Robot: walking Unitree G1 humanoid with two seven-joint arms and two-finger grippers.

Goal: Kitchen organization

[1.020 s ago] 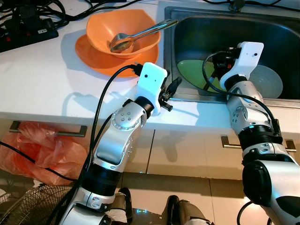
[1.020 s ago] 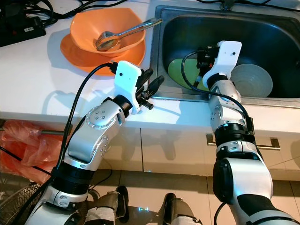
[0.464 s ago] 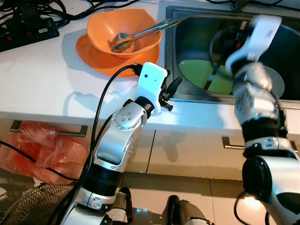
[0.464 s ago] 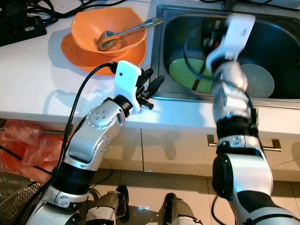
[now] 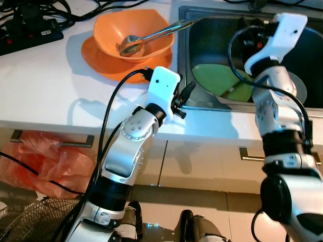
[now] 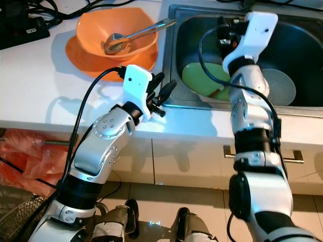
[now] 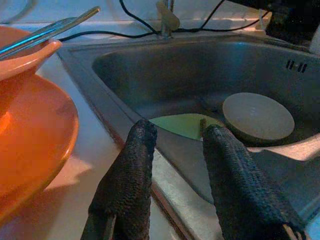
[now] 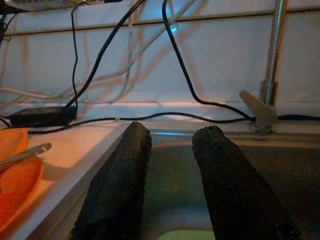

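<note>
The left gripper [image 7: 175,150] is hovering at the front edge of a white bench [image 5: 45,85], just beside the left rim of a steel sink [image 5: 202,30], its two black fingers spread apart and holding nothing. Going from left to right along the bench, a black power strip [image 5: 30,33] with tangled cables is lying at the far left corner. Next to it, an orange bowl [image 5: 132,31] is sitting on a matching orange plate [image 5: 106,63], both glossy and smooth. A metal spoon [image 5: 146,39] is resting in the bowl, its scoop down inside and its handle reaching over the rim toward the sink.

Inside the sink, a flat green plate [image 5: 214,80] is lying on the bottom at the left side, and a round grey plate [image 7: 257,116] is lying to its right, touching or slightly overlapping it. The right gripper [image 8: 170,175] is hanging raised over the sink, well above the plates, facing the back wall, with its fingers spread and empty. A tap [image 8: 270,75] is standing at the back rim of the sink.

Below the bench, an orange plastic bag [image 5: 40,161] is hanging from a cupboard handle at the left, beside white cupboard doors [image 5: 197,161].
</note>
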